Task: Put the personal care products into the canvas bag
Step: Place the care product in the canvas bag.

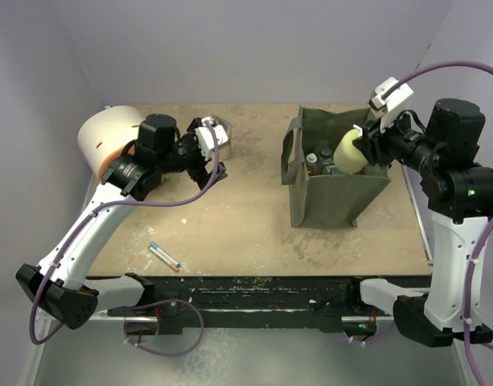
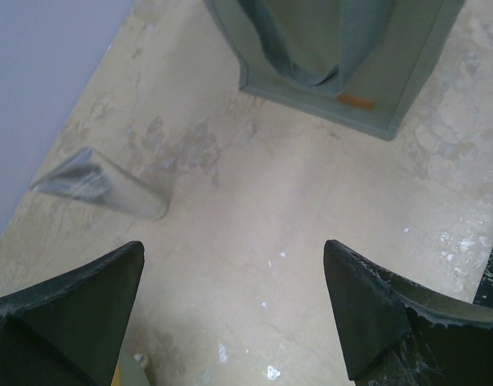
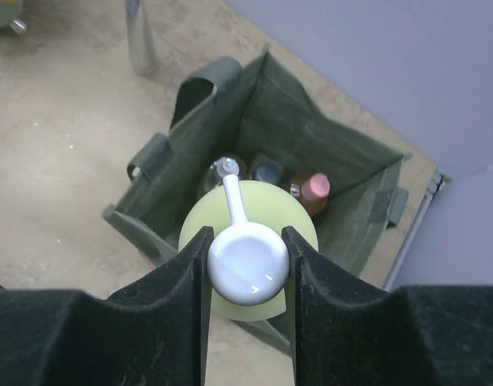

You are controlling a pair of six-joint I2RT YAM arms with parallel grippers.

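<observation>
Pale green pump bottle (image 3: 298,221) is clamped around its white pump top by the right gripper (image 3: 246,237), jaws partly closed. It is held directly over the canvas bag (image 3: 310,133) mouth, long axis pointing base-first into it. Inside the bag are a light-capped bottle (image 3: 222,169), a dark-capped bottle (image 3: 266,171) and a pink-capped bottle (image 3: 314,189). Left gripper (image 2: 232,249) is spread wide, nothing held. Silver-grey tube (image 2: 101,186) stands upright just ahead-left of it, crimped end up, nearer this arm.
</observation>
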